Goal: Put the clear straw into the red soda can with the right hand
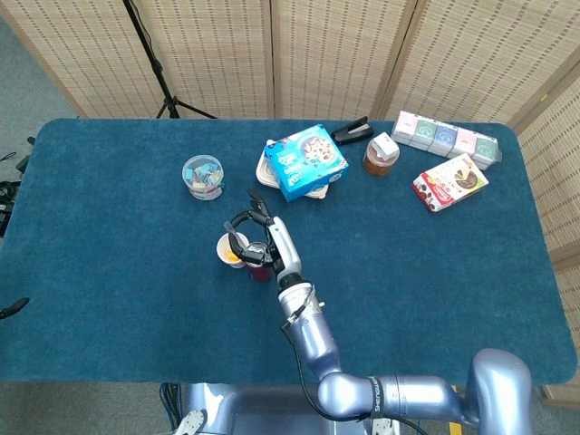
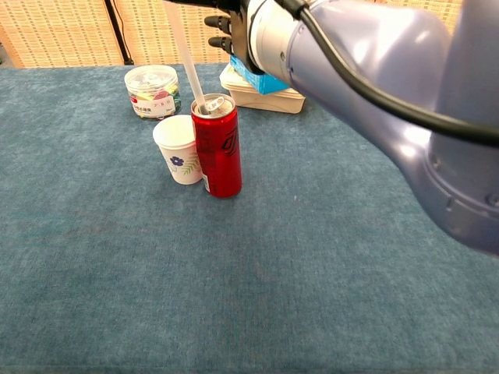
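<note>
The red soda can [image 2: 218, 148] stands upright on the blue cloth, touching a white paper cup [image 2: 178, 149] on its left. A clear straw [image 2: 187, 58] slants down from the top edge of the chest view, and its lower tip sits in the can's opening. My right hand [image 1: 254, 236] hovers over the can [image 1: 260, 268] and cup [image 1: 230, 251] with its fingers curled, holding the straw's upper part, which is out of the chest view. Only the dark fingertips [image 2: 220, 22] and the forearm show there. My left hand just shows at the left edge of the head view.
A clear jar of coloured clips [image 2: 152, 91] stands behind the cup. A blue snack box on a white tray [image 2: 265, 92] lies behind the can. At the back right are a stapler [image 1: 352, 132], a brown jar [image 1: 381, 156], a row of small boxes [image 1: 446, 138] and a red box [image 1: 450, 181].
</note>
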Controlling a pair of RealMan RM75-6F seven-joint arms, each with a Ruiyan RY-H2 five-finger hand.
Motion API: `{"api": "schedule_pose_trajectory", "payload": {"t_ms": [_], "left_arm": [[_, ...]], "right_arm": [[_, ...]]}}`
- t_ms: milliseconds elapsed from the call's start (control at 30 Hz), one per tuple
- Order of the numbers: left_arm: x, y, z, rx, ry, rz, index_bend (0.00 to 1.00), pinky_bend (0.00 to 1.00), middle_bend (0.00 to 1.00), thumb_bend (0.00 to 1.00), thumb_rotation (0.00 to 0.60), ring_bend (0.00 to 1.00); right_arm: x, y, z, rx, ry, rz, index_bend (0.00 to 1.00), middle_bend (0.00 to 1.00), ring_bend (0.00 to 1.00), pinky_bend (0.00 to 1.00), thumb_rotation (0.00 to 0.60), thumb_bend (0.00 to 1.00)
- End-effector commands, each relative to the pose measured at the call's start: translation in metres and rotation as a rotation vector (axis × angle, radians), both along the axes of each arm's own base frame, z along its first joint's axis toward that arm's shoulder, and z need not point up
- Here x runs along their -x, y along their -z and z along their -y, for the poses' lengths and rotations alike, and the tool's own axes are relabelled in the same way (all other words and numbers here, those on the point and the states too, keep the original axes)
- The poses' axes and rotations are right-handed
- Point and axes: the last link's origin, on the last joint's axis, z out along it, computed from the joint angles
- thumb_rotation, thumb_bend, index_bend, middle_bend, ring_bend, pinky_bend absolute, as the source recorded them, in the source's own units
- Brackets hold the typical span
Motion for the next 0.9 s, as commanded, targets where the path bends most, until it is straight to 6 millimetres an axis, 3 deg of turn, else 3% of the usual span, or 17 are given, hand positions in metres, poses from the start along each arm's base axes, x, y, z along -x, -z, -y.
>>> {"api": "schedule_pose_trajectory", "payload": {"t_ms": [33,900], "left_arm": [[0.000,0.000,0.000,0.001,0.000,-0.002,0.00,0.00,0.00,0.00,0.600,0.00],[0.000,0.001,0.000,0.005,0.000,-0.002,0.00,0.00,0.00,0.00,0.600,0.00]], "right_arm": [[0.004,0.002,0.000,-0.004,-0.006,-0.002,0.60,0.00,0.00,0.00,0.600,0.69],[0.036,0.022,0.001,-0.048,-0.028,-0.051,0.59,0.00,0.00,0.00,0.600,0.69]]}}
